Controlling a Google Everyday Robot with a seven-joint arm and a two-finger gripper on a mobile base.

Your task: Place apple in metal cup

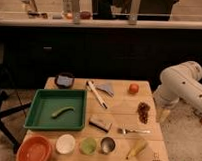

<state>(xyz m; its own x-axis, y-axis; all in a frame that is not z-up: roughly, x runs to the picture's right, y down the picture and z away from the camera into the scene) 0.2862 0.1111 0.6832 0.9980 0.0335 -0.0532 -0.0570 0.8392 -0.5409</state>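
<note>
The apple (133, 88), small, round and red-orange, lies on the wooden table (118, 113) near its far right corner. The metal cup (108, 144), shiny silver-grey with a dark inside, stands upright at the front edge, right of the pale green cup (88, 145). My gripper (165, 115) hangs at the end of the white arm (182, 84), just off the table's right edge. It is to the right of the apple and lower in the picture, touches nothing, and stands open and empty.
A green tray (43, 105) holding a green pod fills the left. An orange bowl (35, 150) and white cup (66, 143) line the front; a banana (137, 148) lies right of the metal cup. Grapes (143, 111), a fork (134, 130) and a dark bowl (64, 80) also lie here.
</note>
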